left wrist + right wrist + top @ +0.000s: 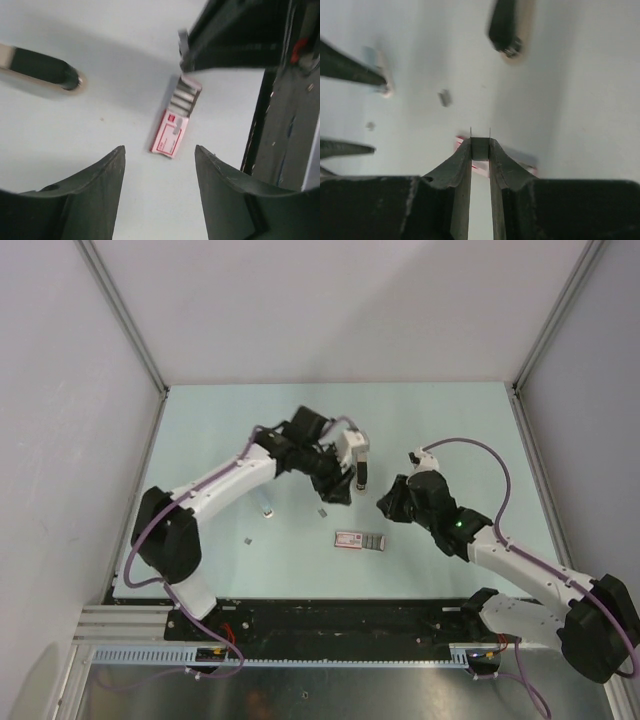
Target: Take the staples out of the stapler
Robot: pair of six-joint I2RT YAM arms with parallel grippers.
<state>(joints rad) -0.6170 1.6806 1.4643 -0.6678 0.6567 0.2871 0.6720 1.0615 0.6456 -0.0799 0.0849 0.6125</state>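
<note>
There's the right gripper (480,141), pinched almost closed on one staple strip (480,149), two prongs poking up past the fingertips, while the left gripper (160,150) hangs wide apart with nothing in it! One stapler (359,466) lies on the table (450,430) just beyond both grippers, touched by neither. Two loose staple bits (322,511) and one red-and-white box (360,540) sit nearer the bases.
</note>
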